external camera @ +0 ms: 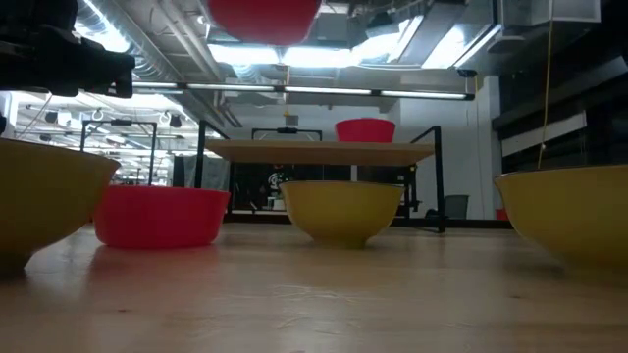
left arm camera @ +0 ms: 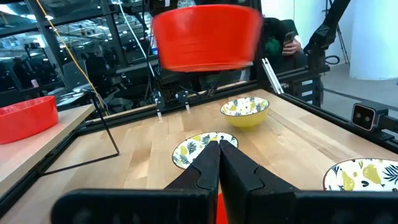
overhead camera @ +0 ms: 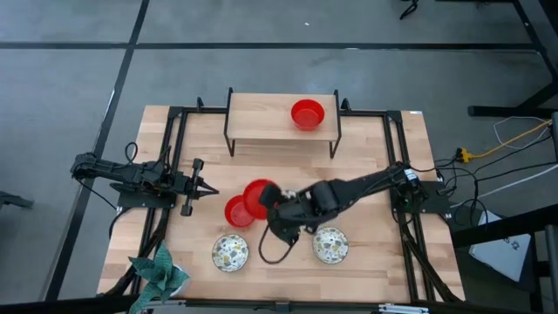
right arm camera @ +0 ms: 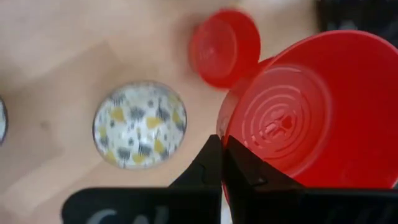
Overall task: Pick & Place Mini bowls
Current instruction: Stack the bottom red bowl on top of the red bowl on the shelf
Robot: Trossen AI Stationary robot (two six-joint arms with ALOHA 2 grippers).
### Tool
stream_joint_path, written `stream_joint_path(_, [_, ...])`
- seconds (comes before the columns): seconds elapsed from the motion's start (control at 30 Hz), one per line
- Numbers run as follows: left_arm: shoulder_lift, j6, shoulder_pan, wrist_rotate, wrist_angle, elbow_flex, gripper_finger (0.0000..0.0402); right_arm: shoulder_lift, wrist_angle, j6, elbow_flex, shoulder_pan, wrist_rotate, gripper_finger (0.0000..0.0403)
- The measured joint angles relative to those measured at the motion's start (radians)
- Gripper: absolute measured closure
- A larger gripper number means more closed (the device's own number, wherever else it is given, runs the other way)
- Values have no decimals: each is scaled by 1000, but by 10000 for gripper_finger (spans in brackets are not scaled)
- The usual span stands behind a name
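Grey floor surrounds the pale wooden counter (overhead camera: pixel 366 253); the low view shows a workshop with ceiling lights beyond it. One red bowl (overhead camera: pixel 307 114) already sits on the raised shelf (overhead camera: pixel 261 122) at the counter's back. The right gripper (overhead camera: pixel 275 199), pinching a second red bowl (overhead camera: pixel 258 195) by its rim, holds it in the air above the counter's middle. A third red bowl (overhead camera: pixel 237 211) rests just beside it. Two patterned bowls (overhead camera: pixel 230 252) lie near the front, and a third is probably hidden under the right arm. The left gripper (overhead camera: pixel 209 188) waits pressed together at the left. I judge one placed, one in transit, four left.
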Motion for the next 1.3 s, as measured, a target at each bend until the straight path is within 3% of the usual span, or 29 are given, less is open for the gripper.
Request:
stream_joint_path(0.13, [0, 0, 0, 0, 0, 0, 398, -3, -65, 7, 66, -52, 1, 401])
stream_joint_path(0.8, [0, 0, 0, 0, 0, 0, 398, -185, -145, 19, 50, -351, 3, 400])
stream_joint_path(1.3, [0, 0, 0, 0, 0, 0, 398, -200, -184, -19, 49, -624, -190, 399])
